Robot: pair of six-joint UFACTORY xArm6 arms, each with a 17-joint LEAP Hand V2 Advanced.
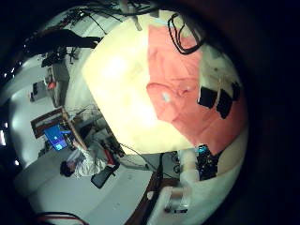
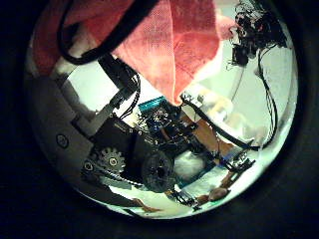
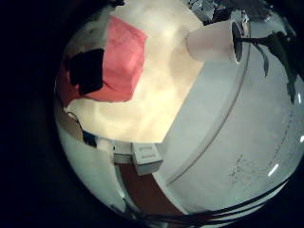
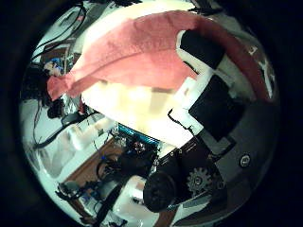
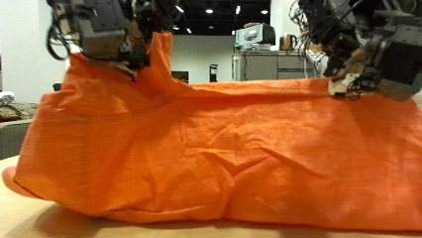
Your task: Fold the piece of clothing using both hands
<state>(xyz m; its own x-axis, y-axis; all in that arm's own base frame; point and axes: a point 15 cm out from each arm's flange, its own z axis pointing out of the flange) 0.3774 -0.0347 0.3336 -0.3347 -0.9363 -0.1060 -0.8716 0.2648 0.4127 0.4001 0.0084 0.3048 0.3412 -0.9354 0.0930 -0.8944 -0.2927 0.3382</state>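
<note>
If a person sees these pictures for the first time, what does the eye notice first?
The big orange garment fills the outside view, lifted like a curtain, with its lower edge bunched on the table. The left hand and the right hand each pinch one upper corner, so the top edge runs nearly straight between them.

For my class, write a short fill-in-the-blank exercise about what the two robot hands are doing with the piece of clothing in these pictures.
1. The garment is coloured ____.
2. The left hand and right hand each pinch the garment's ____ edge.
3. The garment's lower part rests on the ____.
4. Between the two hands, the held edge runs nearly ____.

Missing words: orange; top; table; straight
</note>
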